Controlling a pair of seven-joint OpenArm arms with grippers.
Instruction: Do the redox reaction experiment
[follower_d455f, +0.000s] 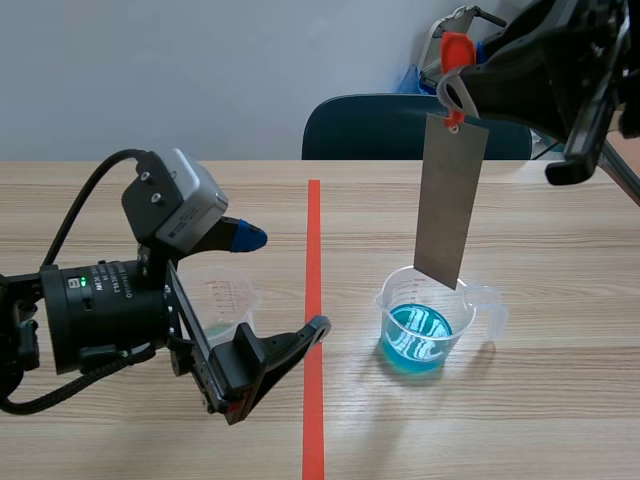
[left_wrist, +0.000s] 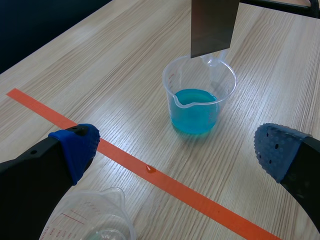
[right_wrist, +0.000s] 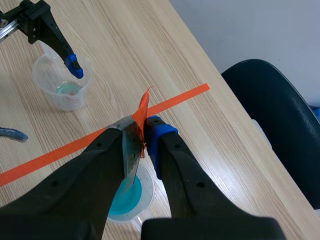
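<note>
A clear beaker of blue liquid (follower_d455f: 425, 328) (left_wrist: 197, 102) (right_wrist: 131, 201) stands right of the tape line. Over it hangs a grey metal sheet (follower_d455f: 450, 200) (left_wrist: 212, 25) (right_wrist: 131, 160), its lower edge at about rim height and above the liquid. The sheet hangs from an orange clip (follower_d455f: 456, 50) (right_wrist: 142, 112), and my right gripper (follower_d455f: 462, 80) (right_wrist: 145, 135) is shut on the clip, high above the beaker. Left of the line, my left gripper (follower_d455f: 282, 285) (left_wrist: 177, 150) is open over a second clear beaker (follower_d455f: 222, 300) (left_wrist: 95, 220) (right_wrist: 62, 82), which holds a faint greenish residue.
An orange-red tape line (follower_d455f: 313, 300) runs down the middle of the wooden table, with a small drop (left_wrist: 150, 170) on it. A dark blue chair (follower_d455f: 400, 128) stands behind the table's far edge, below the raised right arm.
</note>
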